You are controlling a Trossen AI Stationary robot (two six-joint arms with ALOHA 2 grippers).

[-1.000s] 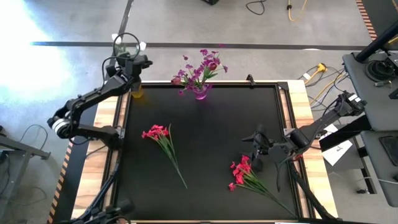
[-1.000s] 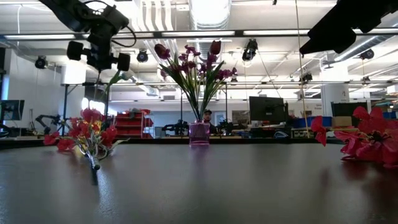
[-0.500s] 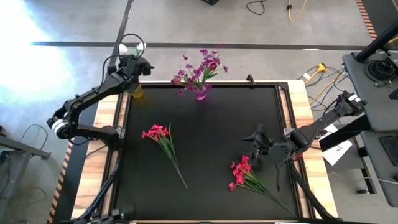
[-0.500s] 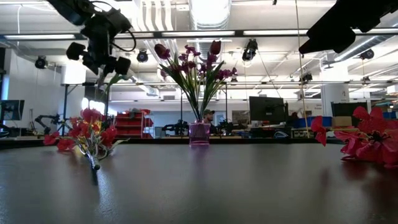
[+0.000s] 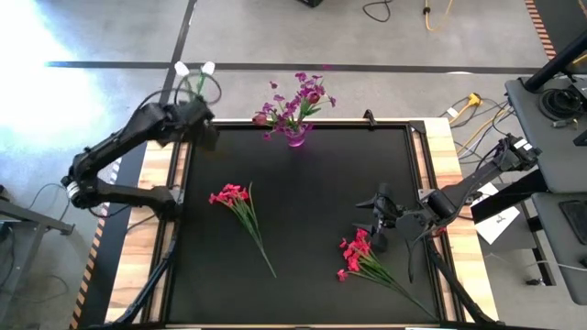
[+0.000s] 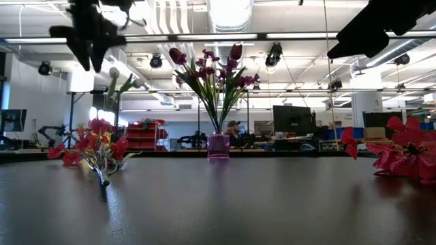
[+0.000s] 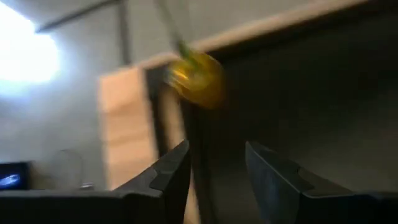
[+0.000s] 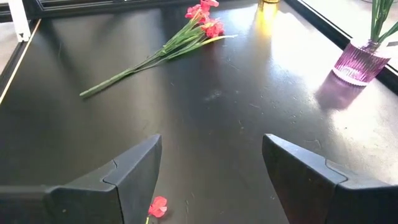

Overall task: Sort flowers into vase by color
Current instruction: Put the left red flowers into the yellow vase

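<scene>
From above, left hand (image 5: 204, 131) open at the surface's (image 5: 312, 211) far left corner, right hand (image 5: 379, 223) open beside red flowers (image 5: 359, 260); level, purple flowers (image 6: 214, 75) in vase (image 6: 219, 145); wrist-side, yellow vase (image 7: 196, 78) beyond parted fingers (image 7: 171, 171).

We find no text, label, brand, number or sign that we can read in any view; the screens in the far room and the paper at the right are too small to read.

Vase (image 5: 295, 137) at table (image 5: 312, 197) far edge, two sprays (image 5: 240, 209) (image 5: 365, 263) lying nearer.
</scene>
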